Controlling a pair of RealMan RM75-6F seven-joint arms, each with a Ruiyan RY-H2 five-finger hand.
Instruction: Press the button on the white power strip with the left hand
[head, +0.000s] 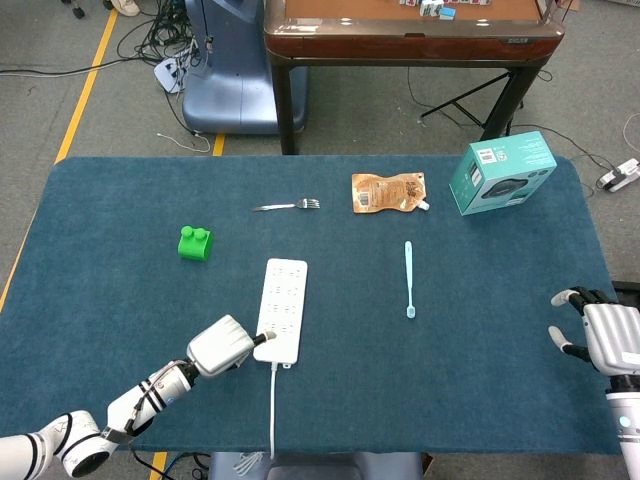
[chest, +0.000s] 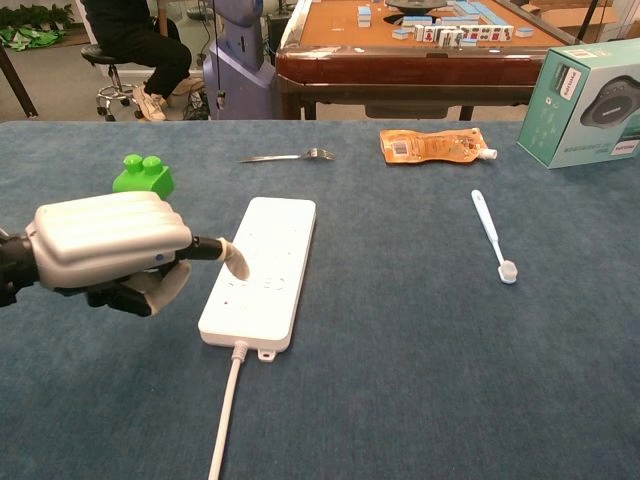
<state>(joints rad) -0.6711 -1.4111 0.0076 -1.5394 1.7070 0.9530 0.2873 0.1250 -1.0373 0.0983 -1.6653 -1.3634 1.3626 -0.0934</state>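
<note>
The white power strip (head: 281, 308) (chest: 262, 268) lies lengthwise at the table's middle left, its cable (chest: 226, 420) running off toward the near edge. My left hand (head: 222, 346) (chest: 110, 245) sits just left of the strip's near end, most fingers curled in and one stretched out. That fingertip (chest: 236, 262) rests over the strip's near left part, touching it or just above it. The button itself is too small to make out. My right hand (head: 603, 337) hovers at the table's right edge with fingers spread, holding nothing; it shows in the head view only.
A green brick (head: 195, 242) (chest: 143, 174) stands left of the strip's far end. Behind lie a fork (head: 288, 205), an orange pouch (head: 388, 192) and a teal box (head: 502, 172). A light-blue toothbrush (head: 409, 278) lies right of the strip.
</note>
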